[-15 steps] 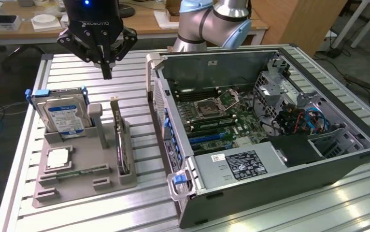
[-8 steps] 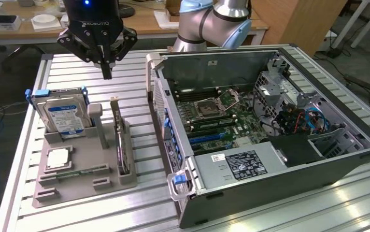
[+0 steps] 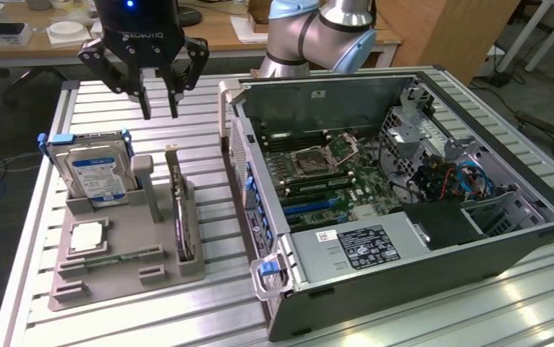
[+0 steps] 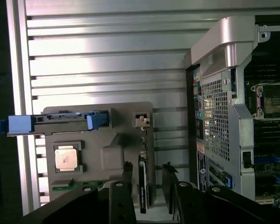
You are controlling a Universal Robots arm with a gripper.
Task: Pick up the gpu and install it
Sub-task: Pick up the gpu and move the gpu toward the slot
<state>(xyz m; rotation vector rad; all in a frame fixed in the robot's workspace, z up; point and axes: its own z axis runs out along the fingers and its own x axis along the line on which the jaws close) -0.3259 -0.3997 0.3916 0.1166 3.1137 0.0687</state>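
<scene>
**Thin card on edge, little room for a miss**

Finds the hand [image 3: 159, 108] high over the far end of the grey tray [image 3: 113, 295], parted to a moderate gap and holding nothing. Finds the graphics card [image 3: 179, 217] well below it, standing on edge in the tray slot nearest the computer case [image 3: 354, 108]. Seen from the wrist, lines up the card's top edge between the two fingers [image 4: 122, 200], touching neither.

Likely trouble, judged from this:

- Could land a fingertip on the card's top edge instead of beside it, given how thin the target is. A small sideways drift would be enough.
- Could snag the grey post [image 3: 145, 181] just beside the card, or crowd the hard drive [image 3: 94, 173] on the far side of that post.
- Could tilt the card in its slot by closing off-centre, or squeeze the fan face rather than a firm part.
- Could drag the whole tray across the tabletop [image 3: 450, 318] if the slot binds during the lift.
- Could knock the case wall, close by on the card's other side.
</scene>
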